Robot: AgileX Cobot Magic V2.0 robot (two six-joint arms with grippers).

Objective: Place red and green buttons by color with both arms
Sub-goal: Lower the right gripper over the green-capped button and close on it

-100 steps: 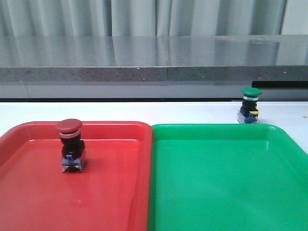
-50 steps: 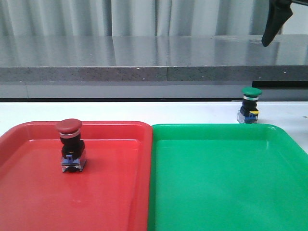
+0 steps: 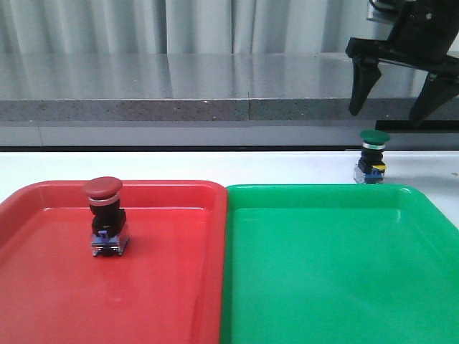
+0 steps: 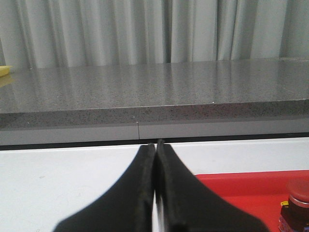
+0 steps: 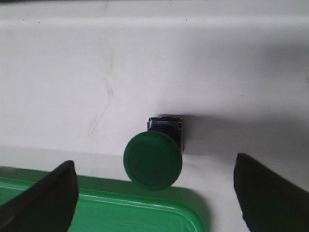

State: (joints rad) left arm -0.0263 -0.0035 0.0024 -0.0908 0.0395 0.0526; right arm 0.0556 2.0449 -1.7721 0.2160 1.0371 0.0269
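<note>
On white table [image 3: 215,166] behind green tray [image 3: 337,265]: green button [image 3: 374,156], upright, untouched. Above it: right gripper [image 3: 387,111], fingers spread wide, empty. On red tray [image 3: 43,287]: red button [image 3: 105,217], upright. Left gripper [image 4: 155,193]: fingers pressed together, holding nothing, raised over table near red tray.

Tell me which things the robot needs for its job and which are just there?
Needed: red button, green button, red tray, green tray, right gripper, left gripper.
Just there: grey counter, curtain.
</note>
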